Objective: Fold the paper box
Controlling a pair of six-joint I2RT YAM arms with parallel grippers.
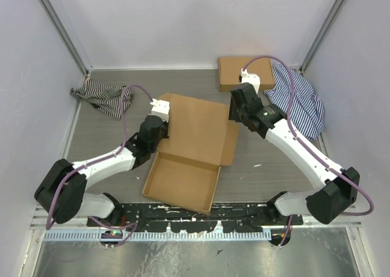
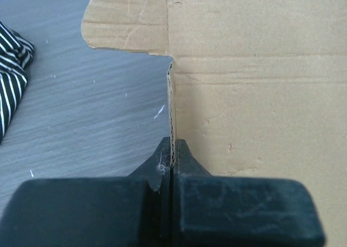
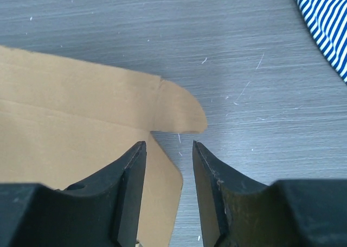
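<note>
Material: plain brown die-cut cardboard mailer box [image 1: 194, 128], likely light, stiff, hinging at creases.
Left gripper [image 2: 172, 149]: jaws pinching its upright side edge.
Right gripper [image 3: 168, 145]: jaws apart above rounded flap [image 3: 181, 108]; suggested hold.

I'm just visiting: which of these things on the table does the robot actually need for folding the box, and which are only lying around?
In the job:
- the paper box
- left gripper, shut on the edge of one of its flaps
- right gripper, open over the opposite corner

Lying about:
- small cardboard box
- black-striped cloth
- blue-striped cloth
</note>
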